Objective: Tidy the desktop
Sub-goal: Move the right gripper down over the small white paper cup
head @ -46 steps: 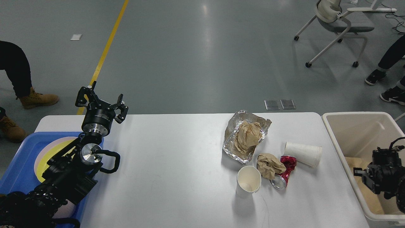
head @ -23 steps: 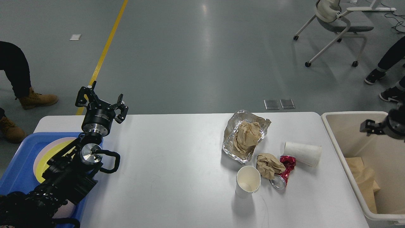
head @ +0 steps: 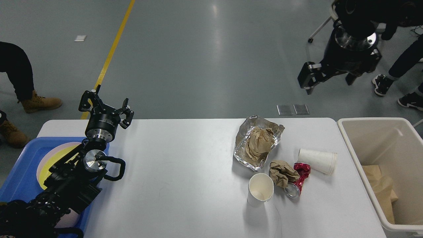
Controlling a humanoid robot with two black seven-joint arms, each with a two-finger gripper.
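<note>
The white desktop (head: 185, 172) holds litter at its right: a foil sheet (head: 243, 150) with crumpled brown paper (head: 259, 142) on it, a second brown paper wad (head: 281, 172), a crushed red can (head: 299, 178), a white paper cup on its side (head: 317, 160) and an upright white paper cup (head: 260, 190). My left gripper (head: 106, 106) is open and empty over the desktop's far left edge. My right gripper (head: 330, 77) is raised high at the top right, beyond the table, its fingers spread and empty.
A cream bin (head: 360, 155) stands at the table's right end with brown paper (head: 380, 191) inside. A blue tray (head: 16, 178) with a yellow and a pink plate sits at the left under my left arm. People's legs and an office chair are around the table.
My right arm has risen out of the cream bin and swung up to the top right. The left arm and the litter have not moved.
</note>
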